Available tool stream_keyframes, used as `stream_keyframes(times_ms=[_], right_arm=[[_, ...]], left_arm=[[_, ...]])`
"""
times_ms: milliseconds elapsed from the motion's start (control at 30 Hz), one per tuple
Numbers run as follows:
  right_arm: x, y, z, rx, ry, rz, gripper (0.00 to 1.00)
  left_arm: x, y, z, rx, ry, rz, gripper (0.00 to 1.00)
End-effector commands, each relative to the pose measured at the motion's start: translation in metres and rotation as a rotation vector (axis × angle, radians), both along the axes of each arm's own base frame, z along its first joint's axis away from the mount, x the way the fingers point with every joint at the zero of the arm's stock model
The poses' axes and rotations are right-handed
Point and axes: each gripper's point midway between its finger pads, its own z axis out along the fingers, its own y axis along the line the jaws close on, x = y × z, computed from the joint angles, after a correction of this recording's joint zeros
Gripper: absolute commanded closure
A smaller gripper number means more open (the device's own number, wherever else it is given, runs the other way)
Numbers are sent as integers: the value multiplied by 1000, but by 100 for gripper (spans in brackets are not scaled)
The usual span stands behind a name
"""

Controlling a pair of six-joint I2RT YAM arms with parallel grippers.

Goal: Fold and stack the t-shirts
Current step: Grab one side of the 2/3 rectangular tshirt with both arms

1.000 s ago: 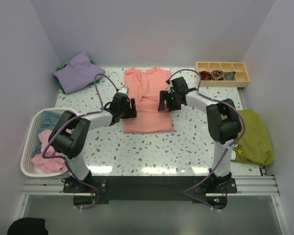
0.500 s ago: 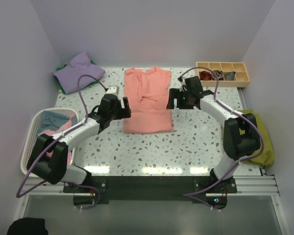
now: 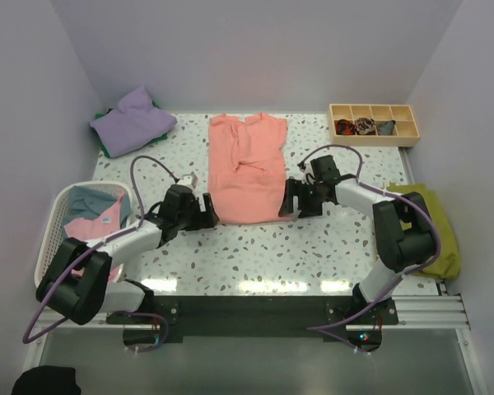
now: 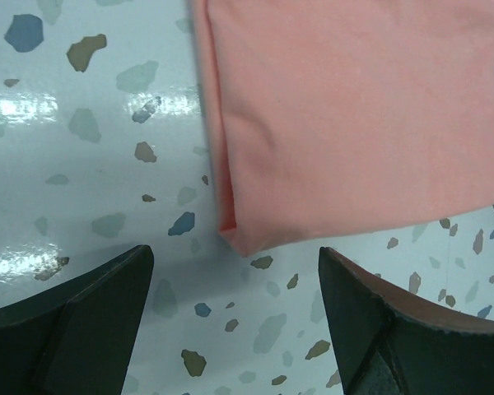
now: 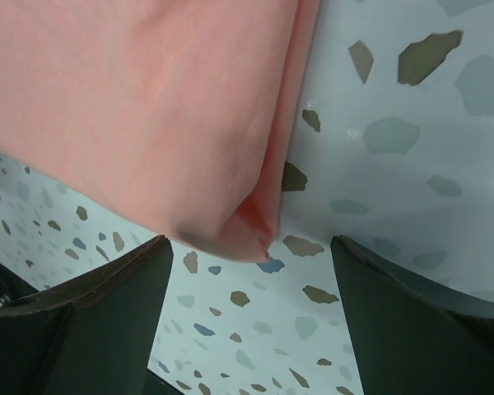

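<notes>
Left hand [image 3: 204, 211] and right hand [image 3: 290, 200] low over the table [image 3: 255, 247], both gaping, gripping nothing, one at each near corner of the salmon shirt [image 3: 245, 169]; looks lined up to pinch the hem and fold it away; nothing blocks; basket [image 3: 51, 247] left, green shirt [image 3: 432, 230] right, lavender shirt [image 3: 130, 122] far back.

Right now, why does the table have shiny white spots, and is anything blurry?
Top external view: light bounces off the glossy table as white streaks along its near edge. Left wrist view: same glare at the left; the dark end effector fingers look a bit soft, the salmon-pink shirt sharp. Right wrist view: a small glint at the right edge.
</notes>
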Motion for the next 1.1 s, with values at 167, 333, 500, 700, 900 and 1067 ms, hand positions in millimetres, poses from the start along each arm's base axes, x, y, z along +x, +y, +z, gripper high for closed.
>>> stream_keyframes(times_ms=[167, 333, 500, 700, 900, 1067], right_arm=[[-5, 23, -4, 159, 22, -7, 21], [-5, 27, -16, 177, 56, -10, 25], [-4, 29, -24, 182, 68, -9, 41], [-7, 30, -27, 193, 74, -3, 81], [-19, 26, -12, 189, 43, 22, 92], [-50, 19, 1, 203, 52, 44, 92]], left_arm=[[0, -33, -4, -187, -21, -85, 18], [-2, -36, -13, -213, -25, -87, 20], [1, -34, -19, -203, -28, -75, 29], [0, -30, -30, -168, -7, -68, 85], [-9, -18, -28, -103, 14, -75, 100], [-39, -15, -18, -131, 49, -98, 100]])
